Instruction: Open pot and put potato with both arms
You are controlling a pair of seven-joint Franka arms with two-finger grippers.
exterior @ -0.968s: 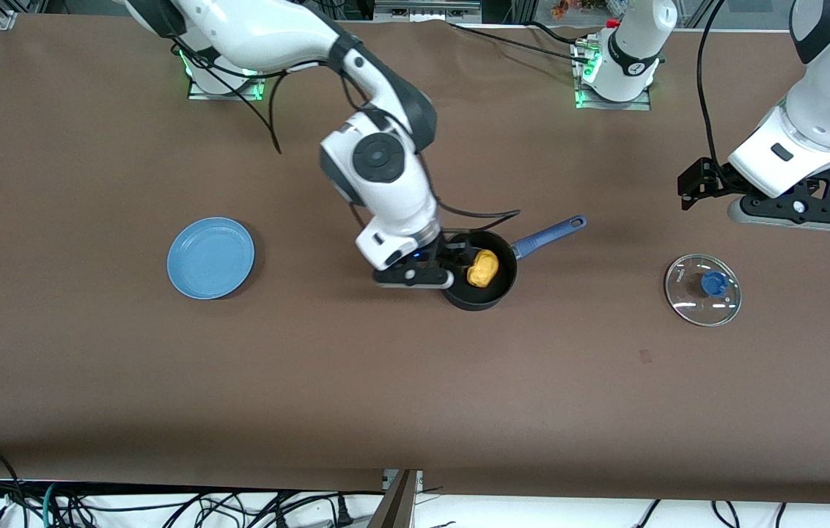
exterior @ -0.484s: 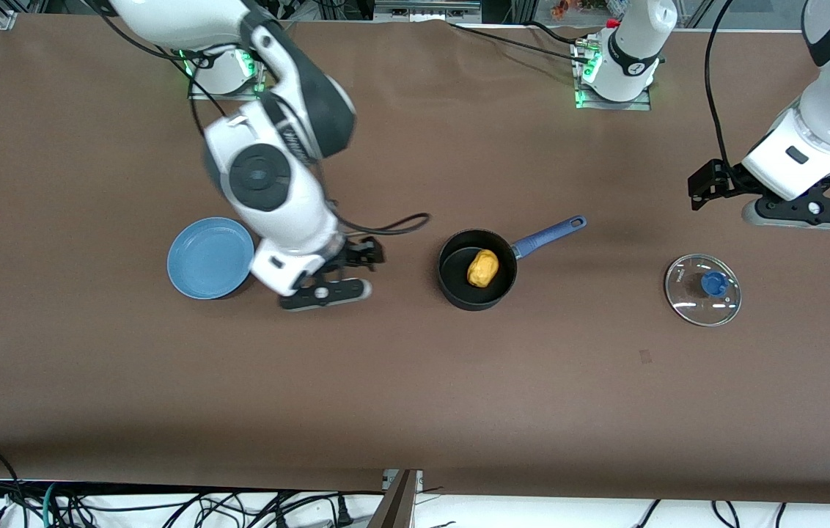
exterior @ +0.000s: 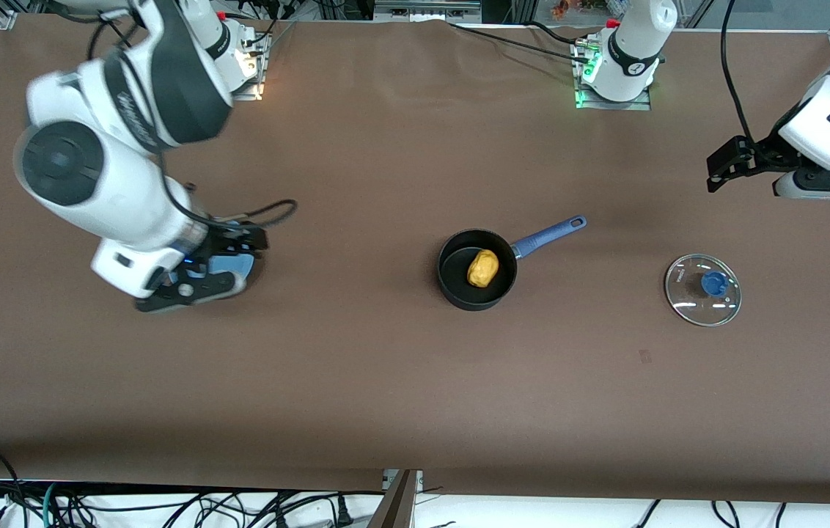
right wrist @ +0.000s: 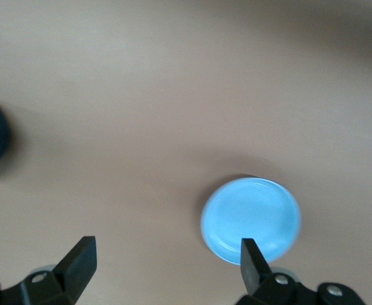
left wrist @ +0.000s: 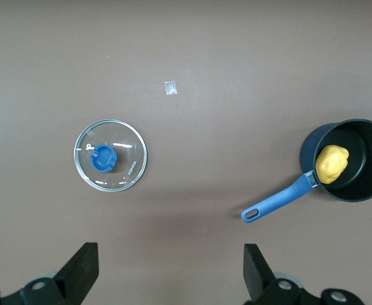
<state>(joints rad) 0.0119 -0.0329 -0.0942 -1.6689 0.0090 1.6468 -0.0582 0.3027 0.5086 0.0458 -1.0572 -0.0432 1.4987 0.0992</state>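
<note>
The black pot [exterior: 459, 282] stands open in the middle of the table, its blue handle [exterior: 548, 233] pointing toward the left arm's end. The yellow potato [exterior: 482, 268] lies inside it. The glass lid [exterior: 703, 290] with its blue knob [exterior: 713, 283] lies flat on the table toward the left arm's end. My right gripper [exterior: 191, 282] is open and empty over the light-blue plate. My left gripper [exterior: 822, 183] is open and empty, up in the air near the table's end. The left wrist view shows the lid [left wrist: 110, 164], the pot [left wrist: 364, 184] and the potato [left wrist: 332, 163].
The light-blue plate [exterior: 233, 265] lies toward the right arm's end, mostly hidden under the right gripper; it shows whole in the right wrist view [right wrist: 250, 219]. A small scrap [exterior: 645, 356] lies nearer to the front camera than the lid.
My right gripper has left the pot and swung to over the blue plate, leaving the potato in the pot. My left gripper has drifted farther toward its end of the table.
</note>
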